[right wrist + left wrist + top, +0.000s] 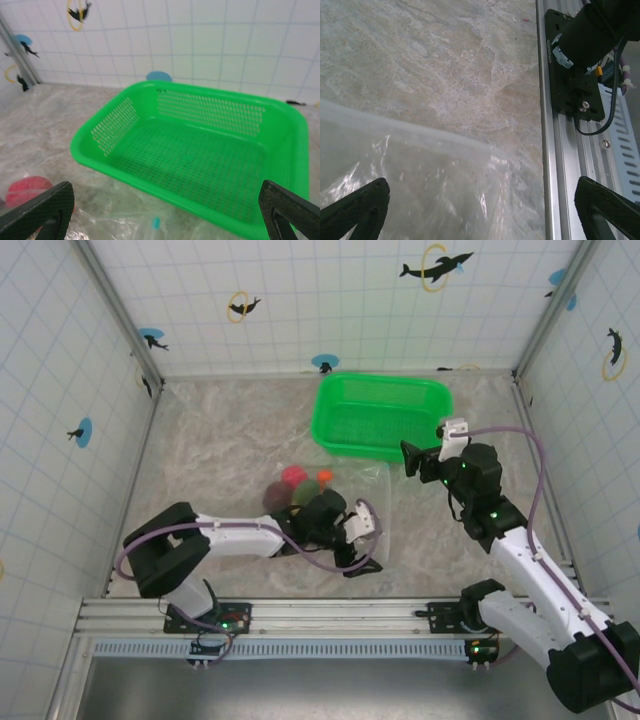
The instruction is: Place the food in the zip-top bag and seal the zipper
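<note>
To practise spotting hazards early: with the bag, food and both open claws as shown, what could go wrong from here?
1. The zip-top bag lies slack and crinkled under the open left claw; a pinch might catch loose film, not the zipper.
2. The food bunches at one end and could roll if the bag is tugged.
3. The right claw, near the green basket, might nudge it when swinging.
</note>
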Tool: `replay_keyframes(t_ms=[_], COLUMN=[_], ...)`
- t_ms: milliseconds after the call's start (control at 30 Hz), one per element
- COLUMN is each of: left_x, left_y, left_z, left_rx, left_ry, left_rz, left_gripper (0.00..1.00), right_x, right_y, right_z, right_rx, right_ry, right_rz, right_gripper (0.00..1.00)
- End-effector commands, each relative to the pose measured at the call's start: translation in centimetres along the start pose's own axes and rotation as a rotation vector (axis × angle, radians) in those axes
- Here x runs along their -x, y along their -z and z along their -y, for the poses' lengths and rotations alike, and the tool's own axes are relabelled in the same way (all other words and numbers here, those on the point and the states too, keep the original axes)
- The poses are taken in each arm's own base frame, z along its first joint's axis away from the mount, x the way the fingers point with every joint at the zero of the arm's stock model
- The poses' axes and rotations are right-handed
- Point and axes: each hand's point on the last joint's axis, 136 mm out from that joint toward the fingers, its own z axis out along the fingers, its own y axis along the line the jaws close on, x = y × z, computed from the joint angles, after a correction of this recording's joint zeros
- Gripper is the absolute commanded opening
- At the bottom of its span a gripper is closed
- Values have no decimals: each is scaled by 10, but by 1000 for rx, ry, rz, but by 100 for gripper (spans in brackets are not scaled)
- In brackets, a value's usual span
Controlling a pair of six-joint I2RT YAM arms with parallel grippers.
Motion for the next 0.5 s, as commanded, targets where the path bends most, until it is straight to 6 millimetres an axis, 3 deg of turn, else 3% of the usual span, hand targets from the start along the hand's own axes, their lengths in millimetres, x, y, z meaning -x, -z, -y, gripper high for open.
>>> replay_keyframes(t_ms=[0,167,267,333,400,467], left_x=[46,68,77,86,93,89], left_y=[32,73,86,97,116,141], left_z=[3,-4,12,12,-5,-38], left_rx=[68,183,137,162,264,409], left_ry=[-100,-118,-147,-149,-118,-39], left_rz=[181,309,365,406,464,515], left_gripper=[98,98,98,97,98,98], right_x=[-38,-88,-105,-103,-103,-103], right_y=[5,14,20,23,28,33], right_z=[22,46,48,42,39,34], right_rx=[-108,-222,-218,-174,-154,-122], right_ry=[-20,-11,44,94,104,95], right_rz=[-73,-135,-123,-42,40,109], right_gripper=[98,98,98,98,98,98])
